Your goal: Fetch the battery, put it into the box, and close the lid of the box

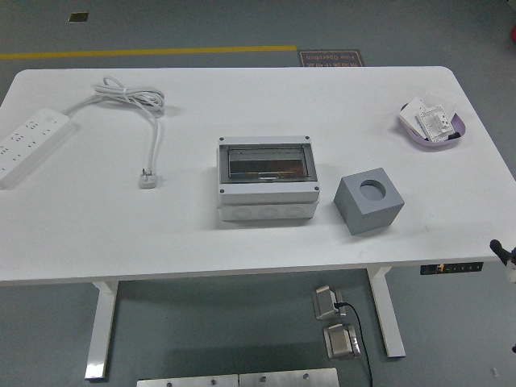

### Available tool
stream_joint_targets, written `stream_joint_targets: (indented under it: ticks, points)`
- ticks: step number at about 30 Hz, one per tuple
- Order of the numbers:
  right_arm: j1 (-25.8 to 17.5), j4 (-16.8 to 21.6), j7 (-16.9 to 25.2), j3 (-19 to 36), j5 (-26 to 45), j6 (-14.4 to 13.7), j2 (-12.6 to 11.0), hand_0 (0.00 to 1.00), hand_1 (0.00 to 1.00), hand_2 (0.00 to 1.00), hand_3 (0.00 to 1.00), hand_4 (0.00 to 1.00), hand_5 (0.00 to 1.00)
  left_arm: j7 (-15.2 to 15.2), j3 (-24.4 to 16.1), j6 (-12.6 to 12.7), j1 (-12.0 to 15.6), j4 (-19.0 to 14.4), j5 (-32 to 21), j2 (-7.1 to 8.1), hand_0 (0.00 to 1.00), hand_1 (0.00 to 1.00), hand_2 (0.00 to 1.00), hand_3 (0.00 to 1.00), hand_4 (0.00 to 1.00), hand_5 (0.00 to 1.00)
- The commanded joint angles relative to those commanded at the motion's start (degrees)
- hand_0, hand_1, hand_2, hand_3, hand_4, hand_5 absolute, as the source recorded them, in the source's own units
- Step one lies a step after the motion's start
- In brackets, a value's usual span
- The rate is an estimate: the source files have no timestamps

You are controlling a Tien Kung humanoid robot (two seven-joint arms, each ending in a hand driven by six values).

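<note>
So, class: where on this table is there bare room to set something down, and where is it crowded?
Bare: the near strip in front of the box and the far middle between cable and purple tray. Crowded: the box and grey cube sit close, and the power strip fills the left.

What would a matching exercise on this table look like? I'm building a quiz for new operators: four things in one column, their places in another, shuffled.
Things:
1. power strip
2. junction box with clear lid
3. grey cube with a round hole
4. purple dish

Places:
A. table's middle
B. far right, near the back edge
C. far left edge
D. just right of the box, nearer the front

Pairs: 1-C, 2-A, 3-D, 4-B
</note>
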Motion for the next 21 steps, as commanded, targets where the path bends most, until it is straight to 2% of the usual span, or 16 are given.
stream_joint_targets:
  ticks: [2, 5, 6, 11, 12, 16, 19, 21]
  points:
    - [0.0, 0.2, 2.4, -2.5, 4.7, 1.2, 0.2, 0.884, 0.746, 0.747, 0.768, 0.967, 0.934, 0.0, -0.2, 0.1, 0.1, 0.0, -0.1, -0.18, 0.611, 0.638, 0.610, 0.632, 0.771, 0.120]
    - [0.6, 1.1, 3.0, -5.8, 10.5, 4.5, 0.3, 0.884, 0.746, 0.747, 0.768, 0.967, 0.934, 0.1, -0.1, 0.1, 0.2, 0.0, -0.4, -0.44, 0.611, 0.638, 0.610, 0.632, 0.771, 0.120]
    - [0.9, 1.5, 2.8, -7.3, 12.8, 6.2, 0.2, 0.797, 0.714, 0.719, 0.725, 0.844, 0.832, 0.1, 0.0, 0.1, 0.3, 0.0, -0.5, -0.58, 0.612, 0.637, 0.610, 0.632, 0.769, 0.120]
    - [1.7, 2.5, -1.6, -10.8, 20.8, 13.9, -0.8, 0.797, 0.714, 0.719, 0.725, 0.844, 0.832, 0.4, 0.4, 0.1, 0.7, 0.0, -0.9, -0.87, 0.612, 0.637, 0.610, 0.632, 0.769, 0.120]
    - [1.7, 2.5, -3.2, -10.3, 21.4, 15.9, -1.4, 0.746, 0.686, 0.693, 0.692, 0.826, 0.810, 0.4, 0.5, 0.1, 0.7, 0.0, -0.9, -0.84, 0.612, 0.637, 0.609, 0.632, 0.768, 0.123]
    - [2.0, 4.8, -10.4, -5.7, 14.1, 20.8, -3.7, 0.746, 0.686, 0.693, 0.692, 0.826, 0.810, 0.2, 0.6, 0.4, 0.6, 0.0, -1.2, -0.64, 0.612, 0.637, 0.609, 0.632, 0.768, 0.123]
    - [3.1, 7.6, -16.5, -1.8, 7.6, 21.9, -4.8, 0.734, 0.679, 0.694, 0.714, 0.830, 0.800, 0.2, 0.6, 0.4, 0.6, 0.0, -1.3, -0.59, 0.611, 0.637, 0.608, 0.632, 0.769, 0.122]
    - [4.0, 9.1, -20.8, 0.9, 2.8, 21.5, -4.9, 0.734, 0.679, 0.694, 0.714, 0.830, 0.800, 0.3, 0.6, 0.5, 0.7, 0.0, -1.2, -0.65, 0.611, 0.637, 0.608, 0.632, 0.769, 0.122]
